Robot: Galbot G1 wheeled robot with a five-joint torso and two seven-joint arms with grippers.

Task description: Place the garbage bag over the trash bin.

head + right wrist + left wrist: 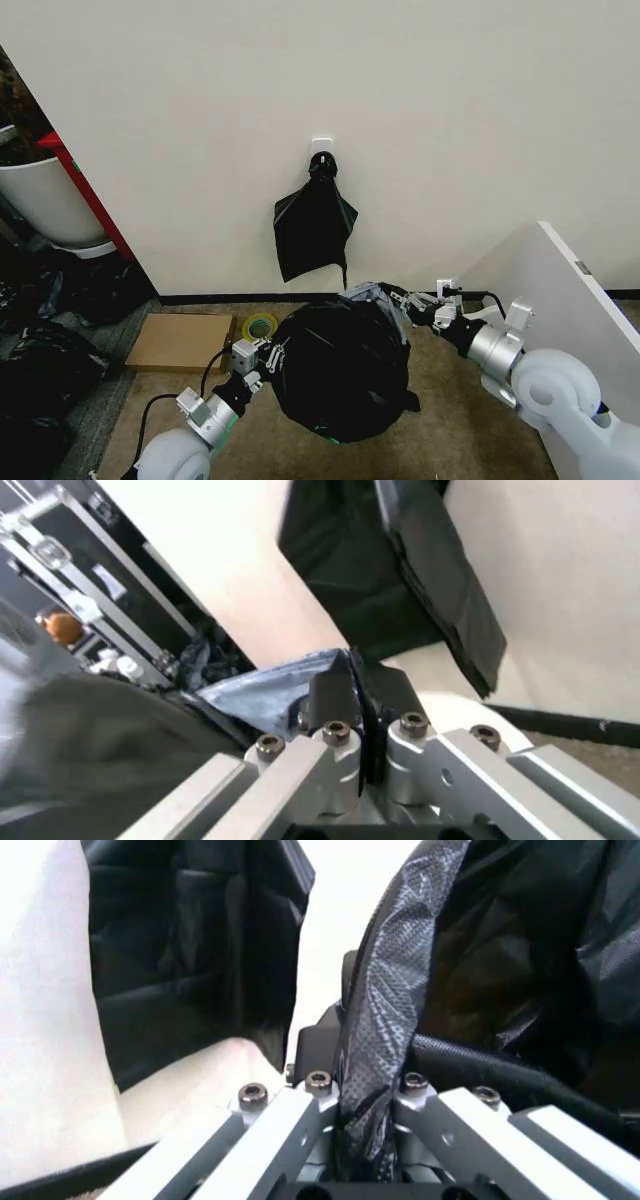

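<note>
Head view: garbage bag (345, 370) covered the trash bin on the carpet, just below black bags (314, 228) hanging from a wall hook (322, 150). Left gripper (274, 358) pinched the bag's left edge, right gripper (390, 296) its upper right edge. Cardboard (181, 341) and tape roll (260, 326) lay left; white panel (560, 290) stood close right.

Left wrist view: fingers (325, 1031) clamped on a taut bag strip (385, 997).

Right wrist view: fingers (330, 694) closed on a thin bag fold (372, 727), wall behind.

Plain cream wall (450, 100), black baseboard (220, 298), tan carpet (460, 420), cardboard (180, 342) on floor.
</note>
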